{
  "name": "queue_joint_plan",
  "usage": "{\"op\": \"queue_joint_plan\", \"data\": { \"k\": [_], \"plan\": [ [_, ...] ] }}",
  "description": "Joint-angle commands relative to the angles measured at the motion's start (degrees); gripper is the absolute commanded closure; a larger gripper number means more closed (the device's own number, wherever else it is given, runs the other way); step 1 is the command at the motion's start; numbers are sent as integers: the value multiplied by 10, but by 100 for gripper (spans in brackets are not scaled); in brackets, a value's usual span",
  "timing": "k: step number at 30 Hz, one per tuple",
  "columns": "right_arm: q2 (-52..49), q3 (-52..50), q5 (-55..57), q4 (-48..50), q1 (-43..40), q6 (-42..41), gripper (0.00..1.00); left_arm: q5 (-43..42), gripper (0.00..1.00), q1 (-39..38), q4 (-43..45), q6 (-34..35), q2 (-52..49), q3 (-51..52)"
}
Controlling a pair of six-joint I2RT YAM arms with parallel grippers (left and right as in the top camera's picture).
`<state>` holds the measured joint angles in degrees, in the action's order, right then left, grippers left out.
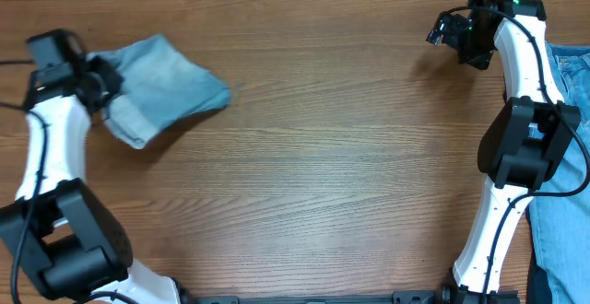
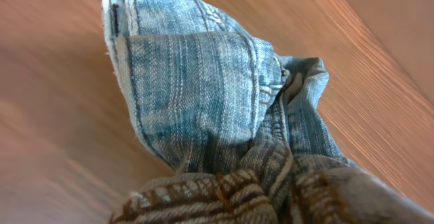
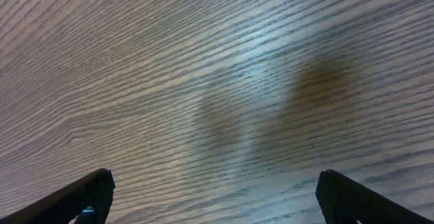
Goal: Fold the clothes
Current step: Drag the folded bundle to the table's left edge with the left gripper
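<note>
Now, the left gripper (image 1: 95,85) is clamped on the pale denim shorts (image 1: 171,76), which hang bunched at about ten o'clock above the table (image 1: 323,175). Over at two o'clock the right gripper (image 3: 213,190) hangs above bare wood, fingers spread wide, holding nothing. Darker denim (image 1: 567,193) lies at three o'clock.

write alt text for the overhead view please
The left gripper holds the pale denim shorts bunched above the left end of the wooden table. The right gripper hangs open over bare wood at the right, near deeper-blue denim.
</note>
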<state>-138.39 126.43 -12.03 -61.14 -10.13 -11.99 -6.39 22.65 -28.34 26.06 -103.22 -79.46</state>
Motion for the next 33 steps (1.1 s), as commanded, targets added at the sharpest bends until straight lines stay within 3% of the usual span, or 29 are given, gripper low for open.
{"op": "queue_joint_plan", "data": {
  "k": [1,6,10,15,17,21,28,30,33],
  "plan": [
    [26,10,-3,2,-3,-3,0,-10,96,74,2,-42,42,-17],
    [26,10,-3,2,-3,-3,0,-10,96,180,34,-94,80,-17],
    [26,10,-3,2,-3,-3,0,-5,96,240,57,-96,82,-17],
    [26,10,-3,2,-3,-3,0,-35,96,251,64,-93,82,-17],
    [26,10,-3,2,-3,-3,0,8,96,254,65,-37,80,-17],
    [26,10,-3,2,-3,-3,0,20,96,258,185,-7,81,-17],
    [26,10,-3,2,-3,-3,0,24,96,266,176,22,46,24],
    [26,10,-3,2,-3,-3,0,-23,96,281,229,60,28,55],
    [26,10,-3,2,-3,-3,0,-293,96,308,430,62,25,65]
  ]
}}
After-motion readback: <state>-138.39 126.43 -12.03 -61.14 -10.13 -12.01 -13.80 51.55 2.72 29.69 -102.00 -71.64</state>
